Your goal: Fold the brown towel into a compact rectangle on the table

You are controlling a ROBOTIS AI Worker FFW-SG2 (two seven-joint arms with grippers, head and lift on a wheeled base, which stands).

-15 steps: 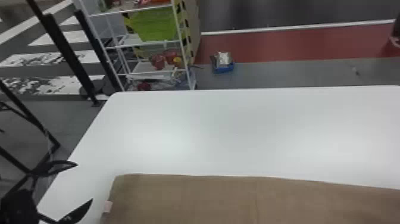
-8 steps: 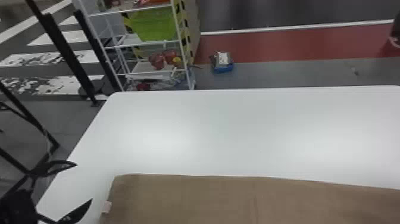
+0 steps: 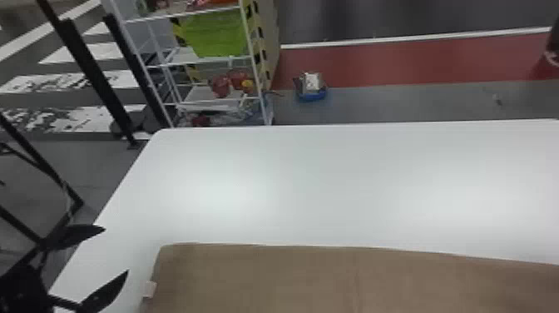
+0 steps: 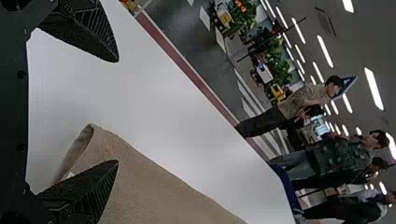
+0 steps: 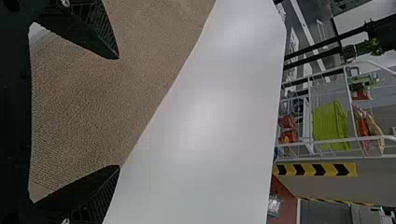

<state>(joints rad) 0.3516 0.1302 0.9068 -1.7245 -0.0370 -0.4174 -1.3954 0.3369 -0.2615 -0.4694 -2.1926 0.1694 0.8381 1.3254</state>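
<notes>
Both gape wide, empty: left pincer (image 3: 116,250) near tagged end of brown towel (image 3: 266,279), right pincer (image 5: 118,112) near towel.

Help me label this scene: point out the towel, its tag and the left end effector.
Towel (image 3: 266,279): head view, on its upper surface.
Tag (image 3: 149,289): head view, middle of the small pale tab at the towel's left edge.
Left end effector (image 3: 116,249): head view, midway between its fingertips.

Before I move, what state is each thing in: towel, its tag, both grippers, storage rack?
Brown towel: laid out long, layered at its left end, not yet compact.
Pale tag: sticking out at the towel's left end.
Left gripper: open, empty.
Right gripper: open, empty.
Storage rack: standing, loaded.
</notes>
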